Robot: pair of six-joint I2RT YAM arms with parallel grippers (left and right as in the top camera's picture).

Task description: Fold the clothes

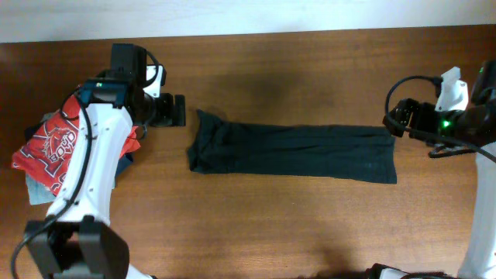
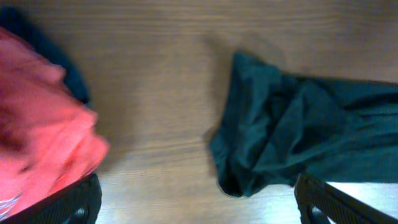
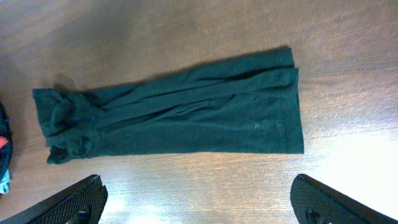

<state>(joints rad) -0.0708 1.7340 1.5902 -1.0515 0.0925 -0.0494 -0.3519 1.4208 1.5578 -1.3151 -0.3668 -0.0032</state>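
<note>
Lying clothes (image 1: 291,151), between left gripper (image 1: 180,111), right gripper (image 1: 390,122)

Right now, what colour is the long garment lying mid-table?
The garment is plain navy-black, no print; clearest in the right wrist view.

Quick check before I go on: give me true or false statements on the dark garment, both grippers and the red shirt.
1. The dark garment lies as a long narrow strip on the table. True.
2. The left gripper is clamped on the garment's bunched end. False: it is open and empty, and the garment lies clear of its fingers.
3. The right gripper is open and holds nothing. True.
4. The red shirt lies on top of the dark garment. False: it sits at the table's left side, apart from the garment.
</note>
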